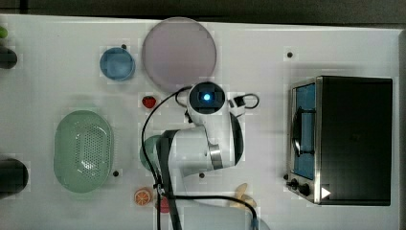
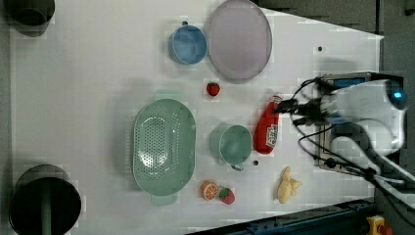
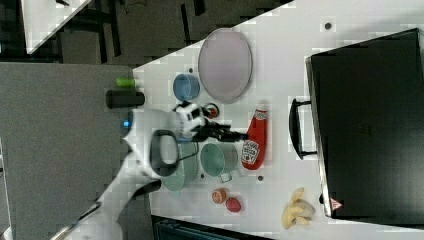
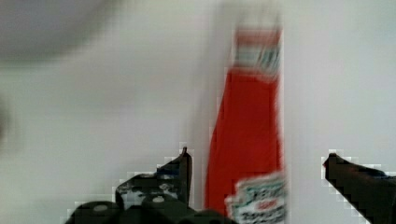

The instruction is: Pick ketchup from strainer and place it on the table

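We see the claw (image 4: 256, 156) spread wide with the small red plastic ketchup squeeze bottle (image 4: 247, 140) lying below its fingers, ungripped, on the white desk (image 2: 98, 73).

We see a white, rounded arm (image 1: 206, 143) with dark joint bands and a black cap holding a glowing blue light (image 1: 207, 97). Black cables (image 1: 152, 139) loop along it. The hand (image 4: 257, 161) has black fingers (image 4: 180, 172), with screws on its base.
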